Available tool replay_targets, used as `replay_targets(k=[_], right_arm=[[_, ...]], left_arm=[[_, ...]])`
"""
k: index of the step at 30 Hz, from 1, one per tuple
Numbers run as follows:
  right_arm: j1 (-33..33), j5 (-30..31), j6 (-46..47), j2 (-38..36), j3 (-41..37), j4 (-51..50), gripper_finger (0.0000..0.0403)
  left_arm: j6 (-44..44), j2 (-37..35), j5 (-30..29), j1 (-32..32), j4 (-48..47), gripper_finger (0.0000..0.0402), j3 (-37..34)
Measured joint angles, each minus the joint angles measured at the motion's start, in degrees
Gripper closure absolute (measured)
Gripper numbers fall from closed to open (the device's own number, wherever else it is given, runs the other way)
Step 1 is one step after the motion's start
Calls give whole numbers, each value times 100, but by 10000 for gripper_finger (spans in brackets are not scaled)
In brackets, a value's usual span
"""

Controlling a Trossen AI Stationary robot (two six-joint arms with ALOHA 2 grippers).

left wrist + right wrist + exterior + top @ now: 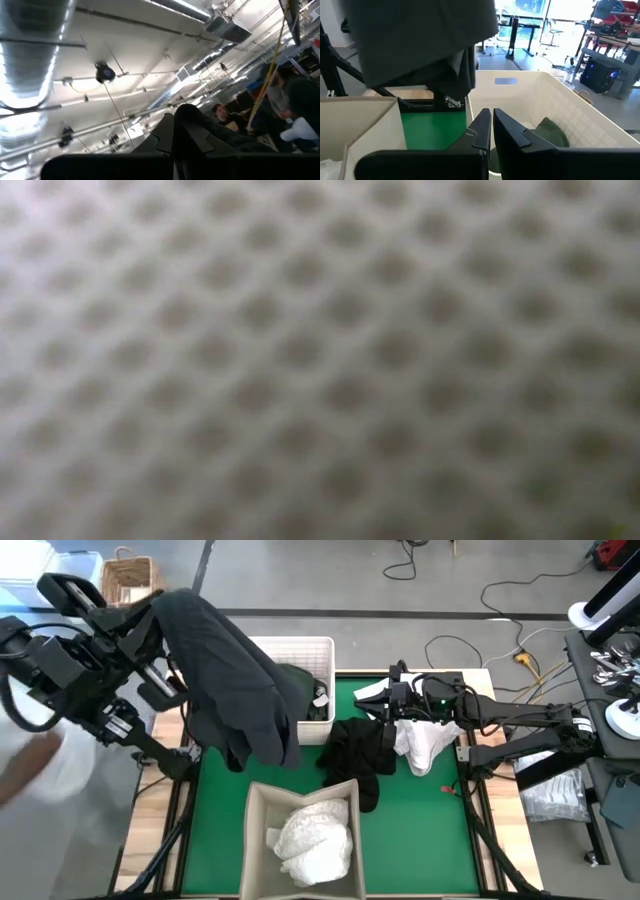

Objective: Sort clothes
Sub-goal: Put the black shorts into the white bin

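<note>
We have the left gripper (160,615) raised high over the far left of the table, its fingers pressed together on a big dark grey garment (235,680) that hangs down in long folds and hides part of the white basket (310,650). The right gripper (392,700) sits low at mid-table, fingers pressed together and, as far as we can see, holding nothing; a white garment (425,740) and a black one (355,750) lie just beside it on the green mat (225,820). More white cloth (315,835) fills the beige box (262,805) at the near edge, and something dark green (550,132) lies in the basket.

Our worry is the trailing hem: it could snag the basket rim or drag across the black heap, and a pinch on so little cloth might slip. Open room lies on the near left of the mat; the far side is crowded, and the table-level camera is blocked.
</note>
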Motion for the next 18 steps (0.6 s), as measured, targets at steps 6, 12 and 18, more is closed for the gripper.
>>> replay_targets(k=[6, 12, 18], right_arm=[[-2, 2, -103, 2, -11, -3, 390], [-16, 13, -254, 2, -42, -54, 390], [-17, 15, -369, 2, -47, -298, 390]], left_arm=[[14, 14, 705, 841, 26, 401, 0], [-235, 96, 1697, 2063, 74, 401, 0], [-337, 215, 2532, 3025, 368, 401, 0]])
